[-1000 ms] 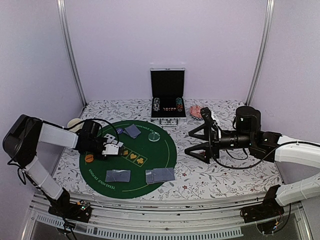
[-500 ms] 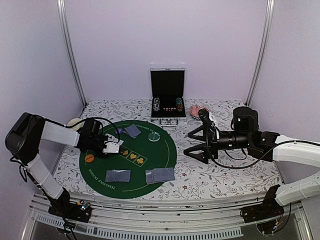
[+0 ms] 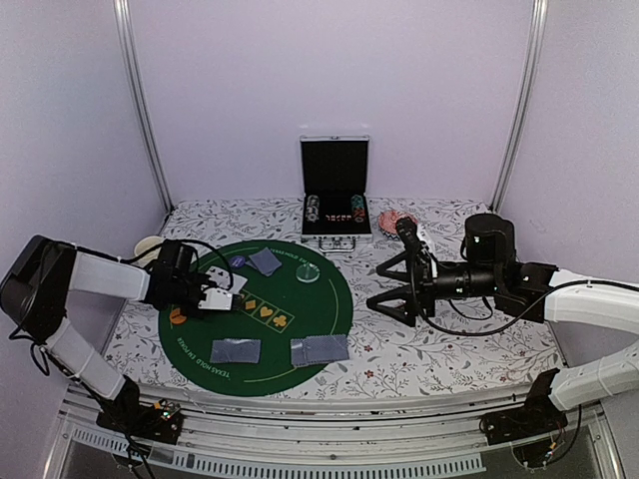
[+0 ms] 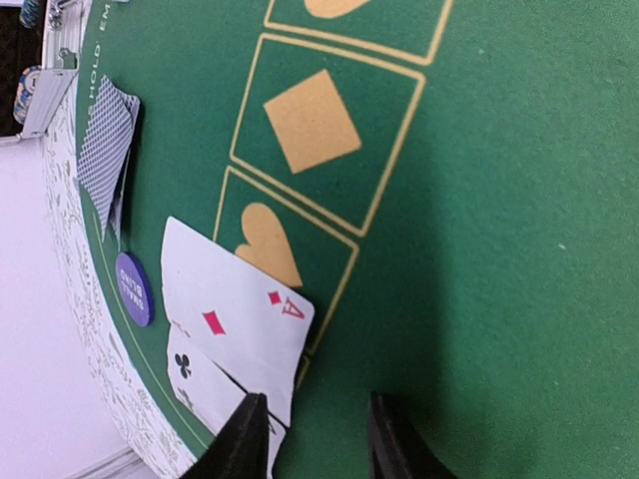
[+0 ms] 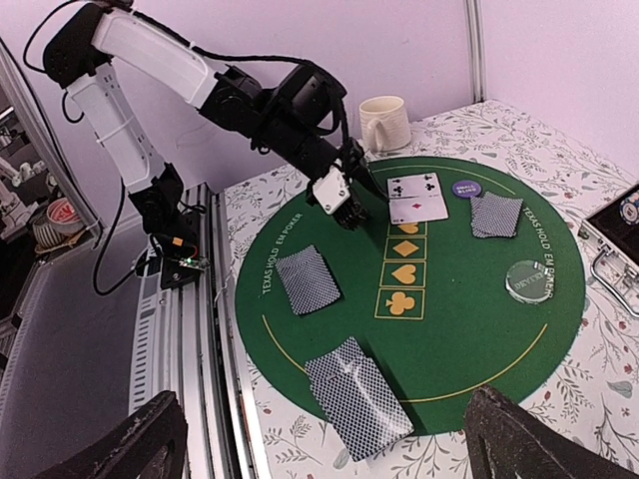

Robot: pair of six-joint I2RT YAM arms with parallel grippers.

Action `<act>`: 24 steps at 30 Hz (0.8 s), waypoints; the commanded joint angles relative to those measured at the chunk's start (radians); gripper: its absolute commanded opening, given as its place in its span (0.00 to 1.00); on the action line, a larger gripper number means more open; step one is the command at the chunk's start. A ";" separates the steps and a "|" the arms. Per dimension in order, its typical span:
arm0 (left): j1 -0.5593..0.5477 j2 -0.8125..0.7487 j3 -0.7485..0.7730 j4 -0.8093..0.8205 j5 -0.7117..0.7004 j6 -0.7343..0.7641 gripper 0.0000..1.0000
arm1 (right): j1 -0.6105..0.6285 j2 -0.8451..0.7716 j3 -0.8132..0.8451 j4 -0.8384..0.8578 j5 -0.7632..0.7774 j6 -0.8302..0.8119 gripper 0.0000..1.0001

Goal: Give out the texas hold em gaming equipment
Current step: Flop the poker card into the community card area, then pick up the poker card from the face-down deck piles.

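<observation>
Left pincer is hovering slightly parted beside two face-up cards; right pincer is hanging wide open.

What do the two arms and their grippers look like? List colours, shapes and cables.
Both arms are alike: the left arm and the right arm have white link shells between bulky black joints. Thin black cables loop loosely along them. The left gripper has narrow dark fingers. The right gripper is black, with triangular finger frames. No markings are legible.
</observation>
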 commanded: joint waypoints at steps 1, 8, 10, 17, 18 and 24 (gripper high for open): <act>0.010 -0.083 -0.030 -0.039 -0.020 0.003 0.37 | -0.010 0.011 0.024 -0.031 0.107 0.059 0.99; -0.064 -0.338 0.054 -0.044 0.090 -0.283 0.54 | -0.013 0.140 0.077 -0.165 0.281 0.249 0.99; -0.143 -0.407 0.085 -0.107 0.106 -0.388 0.65 | -0.012 0.203 0.087 -0.183 0.278 0.297 0.99; -0.539 -0.472 0.094 -0.195 0.107 -0.898 0.98 | 0.027 0.385 0.098 -0.159 0.226 0.484 0.88; -0.584 -0.461 0.068 -0.160 0.107 -0.946 0.98 | 0.040 0.411 0.107 -0.147 0.206 0.496 0.84; -0.761 -0.290 0.008 0.020 0.000 -1.041 0.98 | 0.058 0.555 0.122 -0.070 0.114 0.585 0.68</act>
